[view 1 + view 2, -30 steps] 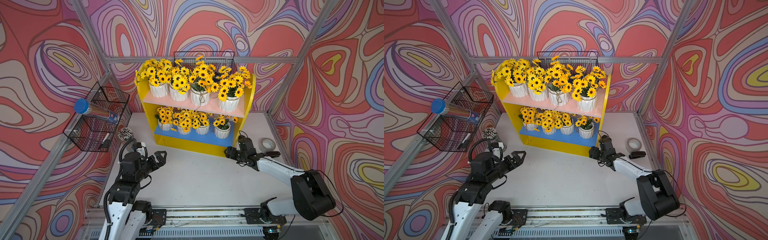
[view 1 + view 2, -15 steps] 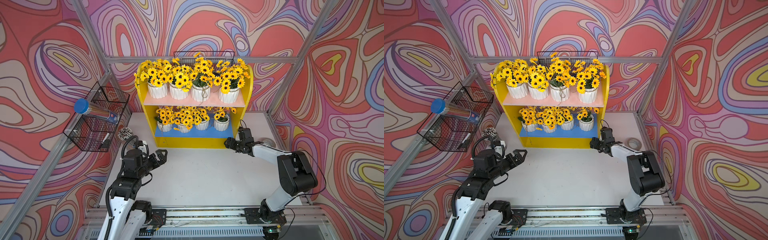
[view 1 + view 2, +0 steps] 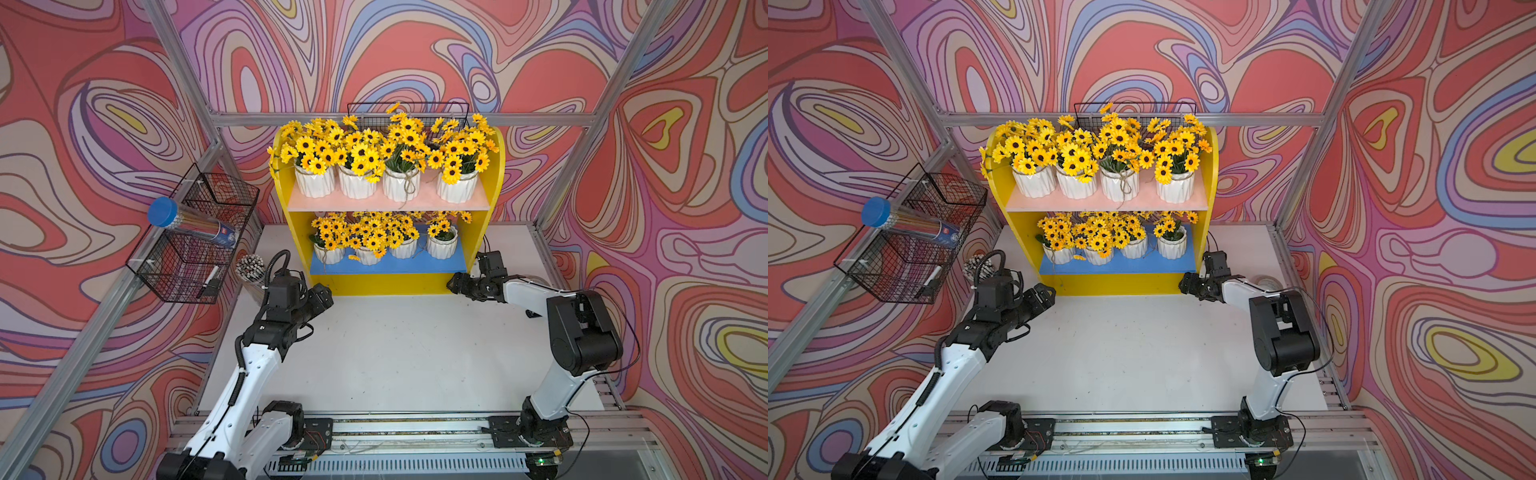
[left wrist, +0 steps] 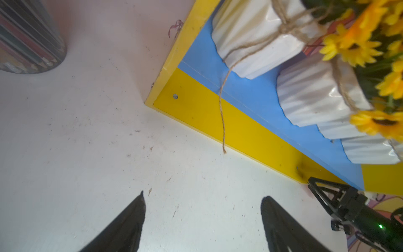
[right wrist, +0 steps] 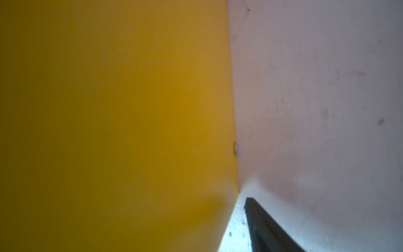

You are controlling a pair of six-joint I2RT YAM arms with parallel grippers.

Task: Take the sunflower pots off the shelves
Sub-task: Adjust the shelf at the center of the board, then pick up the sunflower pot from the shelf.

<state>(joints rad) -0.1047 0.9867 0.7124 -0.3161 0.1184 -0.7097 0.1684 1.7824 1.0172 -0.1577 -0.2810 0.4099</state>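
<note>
Gaping empty, left gripper (image 4: 201, 195) faces the lower sunflower pots (image 4: 261, 39); right gripper (image 3: 456, 286), open, hugs shelves' (image 3: 386, 286) outer corner.

sunflower pots (image 3: 401, 187): eight, upright, four per board | shelves (image 3: 386, 284): upright, front corners beside left gripper (image 3: 325, 296), right gripper (image 3: 454, 286)

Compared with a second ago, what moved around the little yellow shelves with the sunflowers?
The small yellow wooden shelves, skewed before, have swung round to face straight forward, with the right gripper at their front right corner. All eight white ribbed sunflower pots stayed on them; the left gripper stayed open, moving lower.
</note>
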